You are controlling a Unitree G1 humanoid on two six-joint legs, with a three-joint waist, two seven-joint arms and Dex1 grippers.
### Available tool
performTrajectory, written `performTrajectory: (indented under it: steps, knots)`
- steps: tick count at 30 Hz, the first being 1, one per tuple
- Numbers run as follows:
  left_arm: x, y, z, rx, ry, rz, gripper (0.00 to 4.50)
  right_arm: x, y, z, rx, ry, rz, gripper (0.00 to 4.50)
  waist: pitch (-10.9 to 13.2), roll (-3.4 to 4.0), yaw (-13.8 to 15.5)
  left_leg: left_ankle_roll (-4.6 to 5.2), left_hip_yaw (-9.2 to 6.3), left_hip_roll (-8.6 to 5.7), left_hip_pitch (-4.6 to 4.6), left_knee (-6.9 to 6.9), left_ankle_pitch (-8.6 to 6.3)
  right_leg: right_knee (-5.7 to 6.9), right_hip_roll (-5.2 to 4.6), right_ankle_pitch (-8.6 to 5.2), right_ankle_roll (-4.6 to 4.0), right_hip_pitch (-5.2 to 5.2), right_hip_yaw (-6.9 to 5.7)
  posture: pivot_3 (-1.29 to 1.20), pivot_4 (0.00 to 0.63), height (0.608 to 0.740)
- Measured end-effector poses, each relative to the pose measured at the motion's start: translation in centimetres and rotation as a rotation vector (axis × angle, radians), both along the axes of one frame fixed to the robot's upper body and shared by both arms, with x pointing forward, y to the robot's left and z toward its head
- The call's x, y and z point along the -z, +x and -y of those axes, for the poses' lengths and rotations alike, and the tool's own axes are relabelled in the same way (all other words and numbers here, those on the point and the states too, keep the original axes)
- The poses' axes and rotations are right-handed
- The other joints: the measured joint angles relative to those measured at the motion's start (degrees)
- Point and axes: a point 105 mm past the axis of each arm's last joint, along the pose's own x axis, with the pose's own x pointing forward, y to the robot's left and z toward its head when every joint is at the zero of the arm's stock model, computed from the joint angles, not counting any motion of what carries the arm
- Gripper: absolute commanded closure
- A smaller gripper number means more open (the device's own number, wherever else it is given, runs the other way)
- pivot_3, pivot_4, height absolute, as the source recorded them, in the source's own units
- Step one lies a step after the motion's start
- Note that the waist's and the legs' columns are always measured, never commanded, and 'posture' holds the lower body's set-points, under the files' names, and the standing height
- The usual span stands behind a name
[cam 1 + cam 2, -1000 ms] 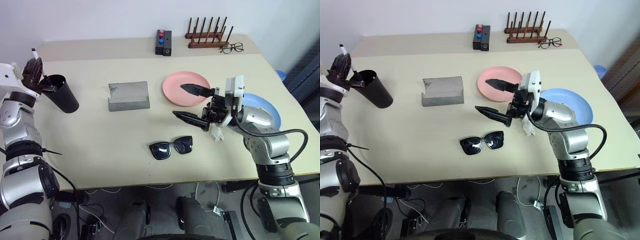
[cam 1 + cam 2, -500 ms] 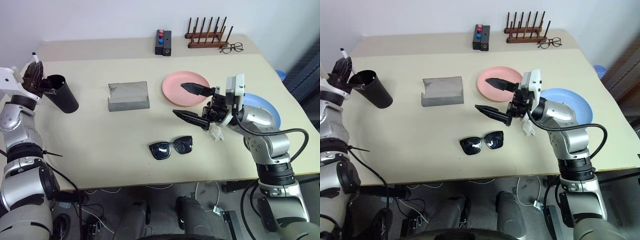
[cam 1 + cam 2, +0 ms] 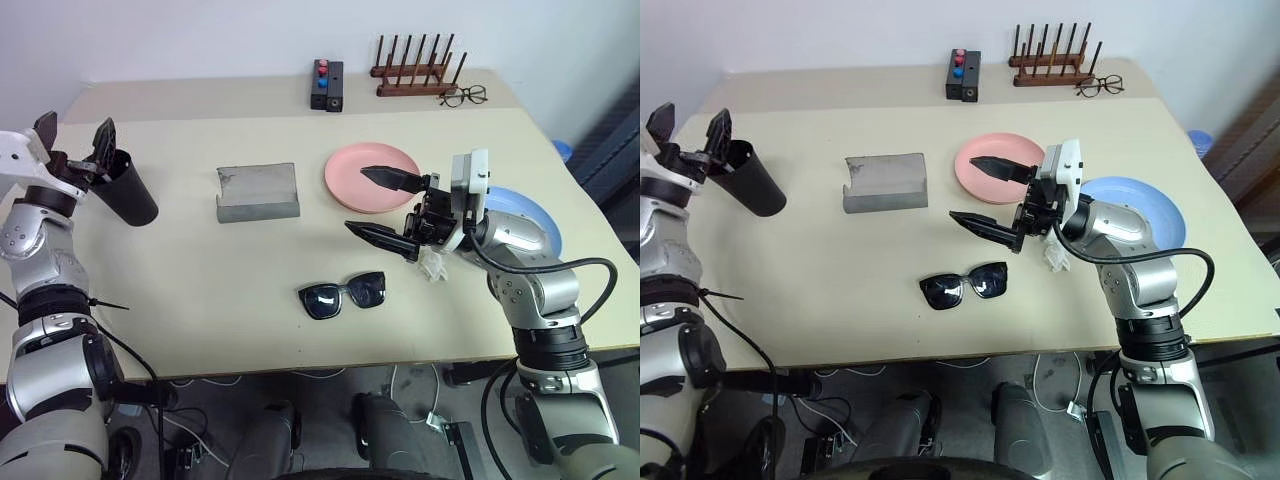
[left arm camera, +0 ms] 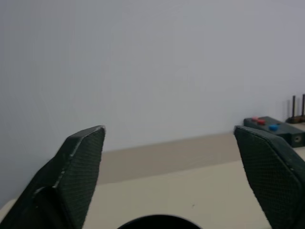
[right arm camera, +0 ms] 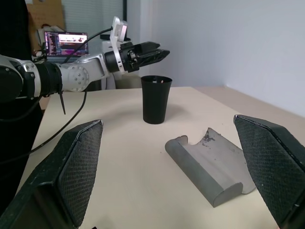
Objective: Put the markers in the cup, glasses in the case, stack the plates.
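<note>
The black tapered cup (image 3: 128,190) stands at the far left of the table (image 3: 200,300), and the left gripper (image 3: 75,148) hovers right over its rim with fingers spread wide and empty; what sits inside the cup is hard to make out from here. To the cup's right the grey case (image 3: 258,192) lies open and empty, long axis across the table, and farther right and nearer, the black sunglasses (image 3: 342,295) lie lenses-up, also crosswise. Beyond those, well right of the cup, the right gripper (image 3: 382,205) hangs wide open, pointing back toward the cup, by the pink plate (image 3: 355,185) with the blue plate (image 3: 535,225) to its right, both unstacked.
</note>
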Motion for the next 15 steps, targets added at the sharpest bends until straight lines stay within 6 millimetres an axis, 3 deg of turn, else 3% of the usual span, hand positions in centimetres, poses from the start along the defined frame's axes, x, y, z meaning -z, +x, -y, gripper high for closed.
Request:
performTrajectory:
  steps: [4, 8, 13, 15]
  knots:
    - [-1.5, -0.1, 1.7, 0.096, 0.026, 0.027, 0.02, -0.6, 0.2, 0.1, 0.010, 0.033, -0.002, 0.00, 0.00, 0.00, 0.09, 0.00, 0.00, 0.00, -0.01, 0.01, 0.00, 0.00, -0.01, 0.00, 0.00, 0.01, 0.00, 0.00, 0.150, 0.740]
    - [-1.9, 0.5, 5.6, 0.296, 0.065, -0.003, 0.02, -0.7, 0.4, 0.4, 0.028, 0.030, 0.009, 0.00, 0.00, -0.01, 0.19, 0.01, -0.01, -0.02, 0.00, 0.03, 0.00, 0.00, -0.01, 0.00, 0.00, 0.03, -0.01, 0.00, 0.150, 0.740]
    - [0.8, 1.5, 12.3, 0.617, 0.168, -0.206, 0.02, -0.5, 1.2, 1.0, 0.092, 0.038, 0.013, 0.00, 0.00, -0.01, -0.05, 0.01, 0.00, -0.02, 0.00, 0.02, 0.00, 0.03, 0.02, 0.00, 0.00, 0.02, -0.01, 0.00, 0.150, 0.740]
    - [2.6, 2.1, 14.0, 0.680, 0.212, -0.318, 0.02, -0.5, 1.5, 1.2, 0.114, 0.043, 0.009, 0.00, 0.00, 0.00, -0.16, 0.01, 0.01, -0.01, 0.01, 0.02, 0.00, 0.07, 0.05, 0.00, 0.00, 0.00, 0.00, 0.00, 0.150, 0.740]
